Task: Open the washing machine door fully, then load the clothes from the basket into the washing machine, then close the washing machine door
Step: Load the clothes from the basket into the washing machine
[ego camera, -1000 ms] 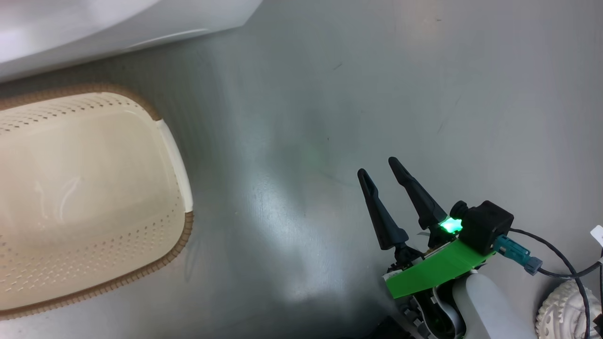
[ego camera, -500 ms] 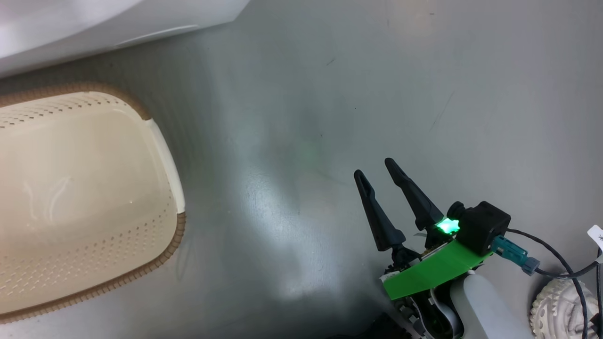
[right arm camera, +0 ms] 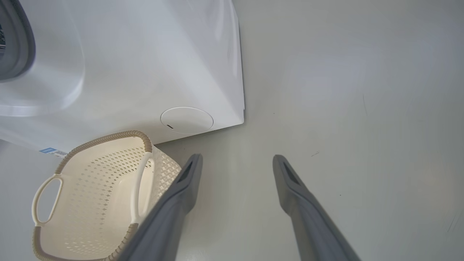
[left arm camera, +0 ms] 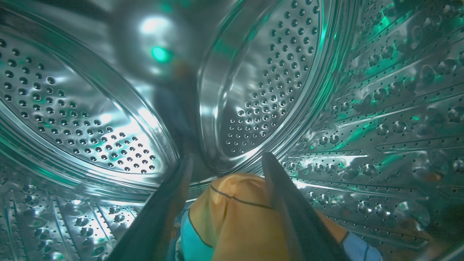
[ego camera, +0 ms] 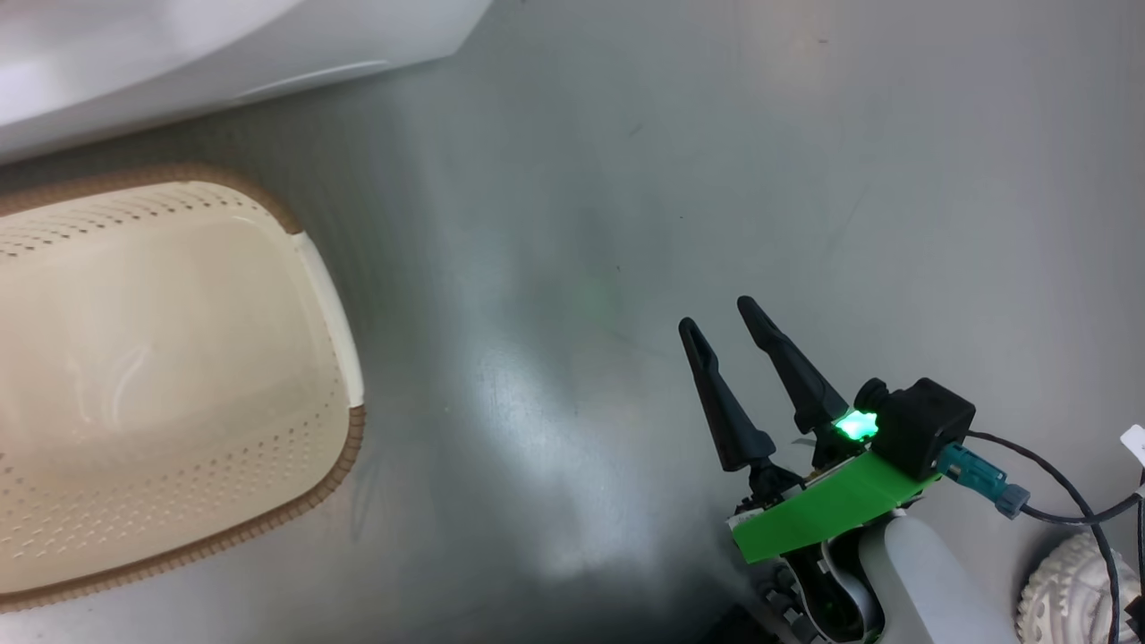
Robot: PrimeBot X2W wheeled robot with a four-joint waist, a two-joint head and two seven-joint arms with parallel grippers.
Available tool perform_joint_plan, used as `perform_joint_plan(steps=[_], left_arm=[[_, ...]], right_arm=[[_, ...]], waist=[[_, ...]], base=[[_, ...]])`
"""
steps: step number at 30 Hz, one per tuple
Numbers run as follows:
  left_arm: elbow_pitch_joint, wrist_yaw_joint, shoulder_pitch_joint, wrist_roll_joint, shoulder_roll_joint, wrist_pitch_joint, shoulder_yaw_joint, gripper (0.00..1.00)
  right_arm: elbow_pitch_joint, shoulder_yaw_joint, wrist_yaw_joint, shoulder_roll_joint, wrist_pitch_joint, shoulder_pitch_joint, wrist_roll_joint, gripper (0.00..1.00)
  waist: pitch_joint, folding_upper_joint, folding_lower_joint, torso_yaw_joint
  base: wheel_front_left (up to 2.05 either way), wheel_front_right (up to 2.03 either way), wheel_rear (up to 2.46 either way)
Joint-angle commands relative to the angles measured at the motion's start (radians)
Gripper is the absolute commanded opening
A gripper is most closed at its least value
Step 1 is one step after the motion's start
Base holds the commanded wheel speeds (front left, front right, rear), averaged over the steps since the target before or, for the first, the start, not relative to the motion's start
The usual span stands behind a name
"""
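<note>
Sitting in washing machine (left arm camera: 275, 72) drum, L gripper (left arm camera: 226, 158) fingers apart, clothes (left arm camera: 235, 217) between, prob. released; R gripper (right arm camera: 235, 157) fingers spread.

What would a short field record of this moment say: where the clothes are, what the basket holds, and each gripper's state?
left gripper: open, inside the steel drum
clothes: in the drum, lying between the left fingers
right gripper: open, holding nothing, over the floor
basket: on the floor beside the washing machine, nothing in it
</note>
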State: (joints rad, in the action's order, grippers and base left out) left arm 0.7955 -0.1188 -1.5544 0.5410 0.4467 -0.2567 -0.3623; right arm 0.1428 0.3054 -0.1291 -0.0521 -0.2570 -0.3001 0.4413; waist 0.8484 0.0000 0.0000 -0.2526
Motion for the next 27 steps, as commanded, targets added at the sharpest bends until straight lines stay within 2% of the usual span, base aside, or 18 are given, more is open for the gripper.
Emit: perform_joint_plan(steps=[1,15,27], left_arm=[[-0.015,0.004,0.020,-0.001,0.036,-0.005,0.014,1.00],[-0.031,0.003,0.167,-0.002,-0.049,-0.005,0.057,1.00],[-0.131,0.008,0.376,-0.048,-0.110,-0.005,0.133,1.00]], right_arm=[[-0.011,0.015,-0.002,0.002,-0.005,0.017,-0.004,1.00],[0.024,-0.027,-0.002,0.002,-0.005,-0.002,-0.040,1.00],[0.059,-0.060,-0.002,0.002,-0.005,0.013,-0.084,1.00]], waist=[[-0.011,0.0000,0.0000,0.011],[-0.117,0.0000,0.0000,0.087],[-0.242,0.0000,0.0000,0.133]], base=[[0.00,0.00,0.00],[0.00,0.00,0.00],[0.00,0.00,0.00]])
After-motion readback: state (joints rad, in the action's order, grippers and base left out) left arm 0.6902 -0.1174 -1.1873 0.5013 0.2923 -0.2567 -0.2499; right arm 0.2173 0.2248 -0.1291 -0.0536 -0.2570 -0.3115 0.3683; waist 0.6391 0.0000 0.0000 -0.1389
